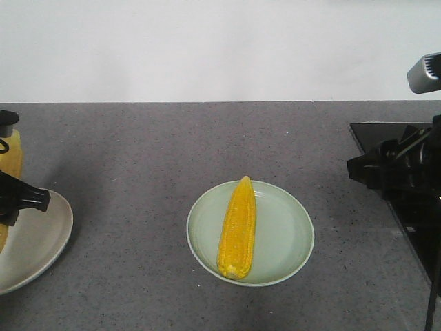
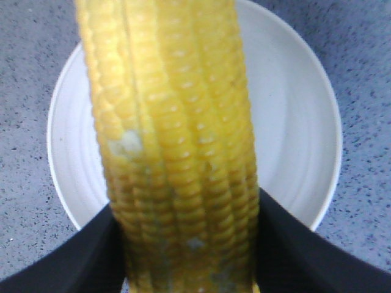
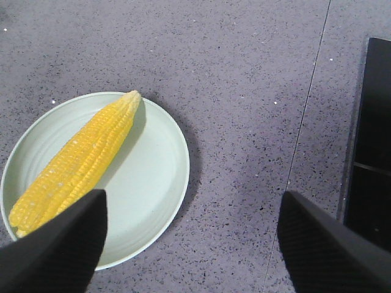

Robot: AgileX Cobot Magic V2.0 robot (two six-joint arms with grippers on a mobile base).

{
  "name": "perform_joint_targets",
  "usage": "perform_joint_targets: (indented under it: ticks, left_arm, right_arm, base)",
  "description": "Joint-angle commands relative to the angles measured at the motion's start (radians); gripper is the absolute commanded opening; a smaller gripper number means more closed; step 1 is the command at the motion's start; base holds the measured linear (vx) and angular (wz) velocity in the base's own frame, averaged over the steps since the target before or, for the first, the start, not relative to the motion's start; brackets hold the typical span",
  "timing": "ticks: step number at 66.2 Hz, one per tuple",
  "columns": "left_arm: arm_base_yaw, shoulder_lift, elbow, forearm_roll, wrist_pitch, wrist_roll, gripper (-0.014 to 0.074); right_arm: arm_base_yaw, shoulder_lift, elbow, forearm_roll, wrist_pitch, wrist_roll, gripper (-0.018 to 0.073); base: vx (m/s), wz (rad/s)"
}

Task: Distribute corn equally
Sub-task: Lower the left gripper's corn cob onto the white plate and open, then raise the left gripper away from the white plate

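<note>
Front view: we saw one cob point(image 1: 237, 227) on the green plate point(image 1: 289, 234), another at the left edge. Left wrist: left gripper point(image 2: 189, 244) clamped a cob point(image 2: 177, 122) over the white plate point(image 2: 293, 122); lowering and release seemed next. Right wrist: right gripper point(image 3: 189, 238) gaped, holding nothing.

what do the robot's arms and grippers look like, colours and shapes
Both grippers are matte black. The left gripper shows two broad, smooth black fingers that widen toward the base. The right gripper has similar wide, wedge-shaped fingers with a finely textured surface. In the front view, the right arm is blocky black hardware with a grey camera housing above it. No markings are legible.
</note>
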Motion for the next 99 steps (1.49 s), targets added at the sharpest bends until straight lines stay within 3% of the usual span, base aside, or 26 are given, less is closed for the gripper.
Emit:
perform_joint_targets:
  ticks: [1,18,27,55,67,82,99]
  left_arm:
    - [0.0,0.006,-0.023,0.034,-0.012,-0.013,0.0016]
    - [0.011,0.073,-0.023,0.035,-0.016,-0.013,0.0048]
    - [0.028,0.082,-0.023,0.034,-0.016,-0.013,0.0111]
    - [0.049,0.082,-0.023,0.025,-0.019,0.022,0.0505]
    - [0.049,0.082,-0.023,0.025,-0.02,0.022,0.0622]
    - [0.049,0.079,-0.023,0.027,-0.052,0.022,0.0627]
    - [0.049,-0.02,-0.023,0.007,-0.206,-0.007,0.0606]
  right_arm:
    - [-0.004,-0.015,-0.028,0.0,-0.052,0.002,0.0559]
    - [-0.004,-0.015,-0.028,0.0,-0.047,0.002,0.0559]
    - [-0.004,-0.015,-0.028,0.001,-0.046,0.002,0.0559]
    - [-0.004,-0.015,-0.028,0.001,-0.045,0.002,0.0559]
    - [-0.004,-0.015,-0.028,0.001,-0.045,0.002,0.0559]
    - [-0.004,-0.015,-0.028,0.001,-0.045,0.002,0.0559]
    - [-0.004,-0.015,-0.028,0.0,-0.051,0.003,0.0559]
  base:
    - [0.0,0.0]
    - [0.0,0.0]
    - [0.0,0.0]
    - [0.0,0.0]
    - [0.0,0.0]
    - [0.0,0.0]
    - [0.0,0.0]
